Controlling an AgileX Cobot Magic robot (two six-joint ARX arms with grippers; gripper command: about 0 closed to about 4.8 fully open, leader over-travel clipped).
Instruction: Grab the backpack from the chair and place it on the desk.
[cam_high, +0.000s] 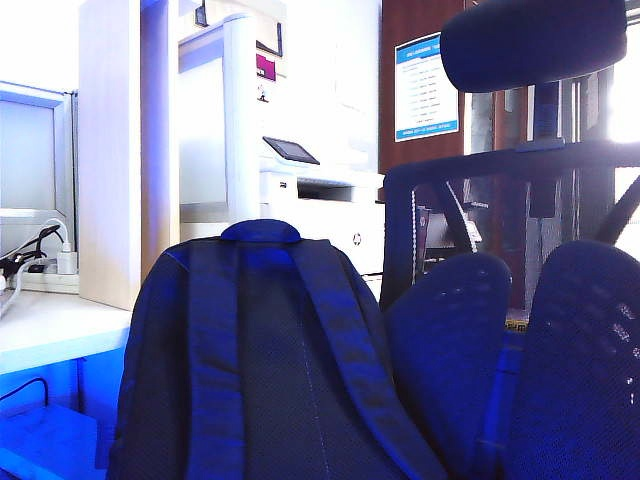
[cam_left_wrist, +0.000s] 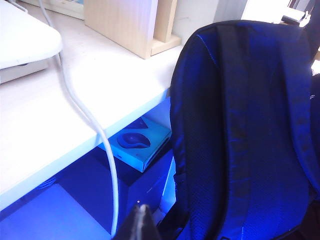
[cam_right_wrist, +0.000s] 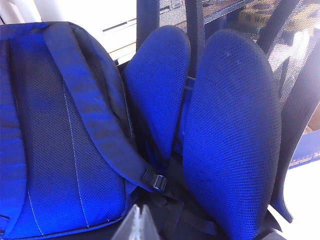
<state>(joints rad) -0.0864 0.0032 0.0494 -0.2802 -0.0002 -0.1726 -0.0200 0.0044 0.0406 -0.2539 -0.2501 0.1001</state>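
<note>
The dark navy backpack stands upright on the chair, mesh back panel and two padded straps facing me, its grab handle on top. It also fills the right half of the left wrist view and the left part of the right wrist view. The chair's two rounded mesh back pads stand beside it, the headrest above. The white desk lies to the backpack's left. My left gripper is shut and empty, short of the backpack's lower edge. My right gripper is shut and empty, just before the backpack's bottom corner and strap buckle. Neither gripper shows in the exterior view.
A white cable hangs over the desk edge. A wooden upright panel stands on the desk, a power strip beside it. A white printer sits behind the backpack. A blue box lies under the desk.
</note>
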